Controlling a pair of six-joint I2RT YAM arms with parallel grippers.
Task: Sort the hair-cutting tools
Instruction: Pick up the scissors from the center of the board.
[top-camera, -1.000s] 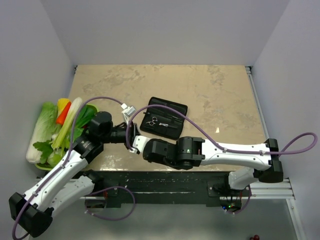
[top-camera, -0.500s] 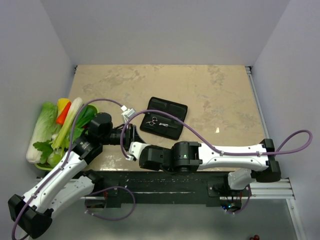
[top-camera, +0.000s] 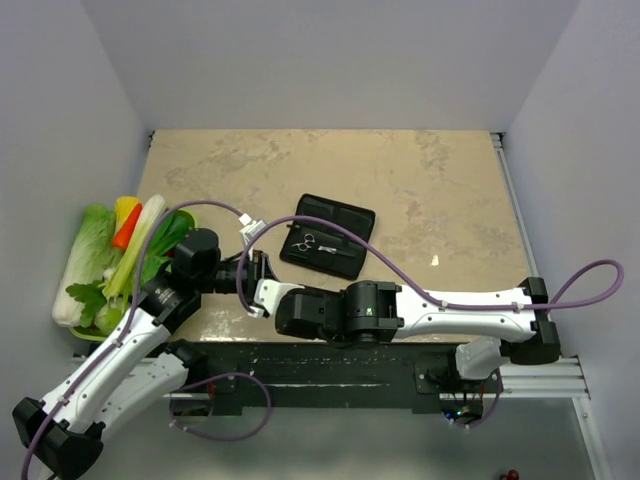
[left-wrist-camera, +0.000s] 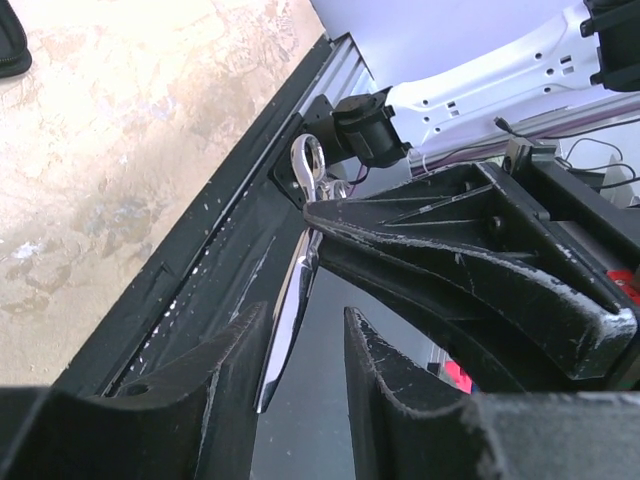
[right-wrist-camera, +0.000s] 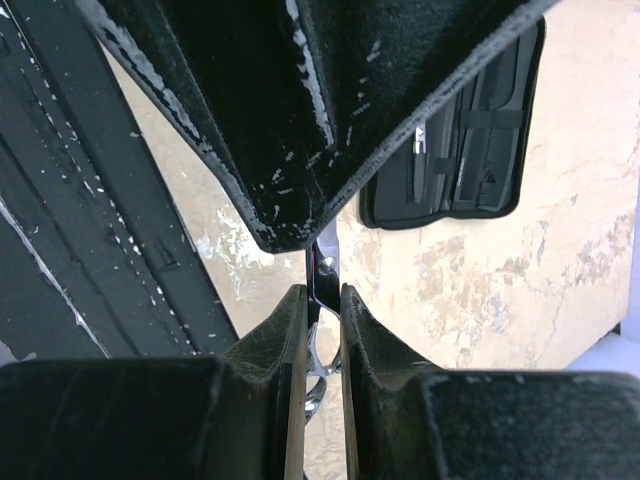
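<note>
My right gripper (right-wrist-camera: 322, 290) is shut on a pair of silver scissors (right-wrist-camera: 323, 266), its ring handles hanging below the fingers. In the left wrist view the scissors (left-wrist-camera: 300, 270) point blade-down between the fingers of my left gripper (left-wrist-camera: 303, 320). The blade lies against one finger with a gap to the other, so that gripper is open. Seen from above, both grippers meet near the table's front edge, left (top-camera: 240, 278) and right (top-camera: 262, 290). A second pair of scissors (top-camera: 306, 243) lies in the open black case (top-camera: 340, 215). I cannot make out any combs.
A pile of vegetables (top-camera: 110, 265) sits at the table's left edge, beside my left arm. The black mounting rail (top-camera: 330, 360) runs along the near edge under both arms. Purple cables loop over the case. The case (right-wrist-camera: 470, 150) lies just beyond the grippers.
My right arm has kept the scissors beside the left gripper. The left jaws have narrowed around the blade. The case has not moved.
</note>
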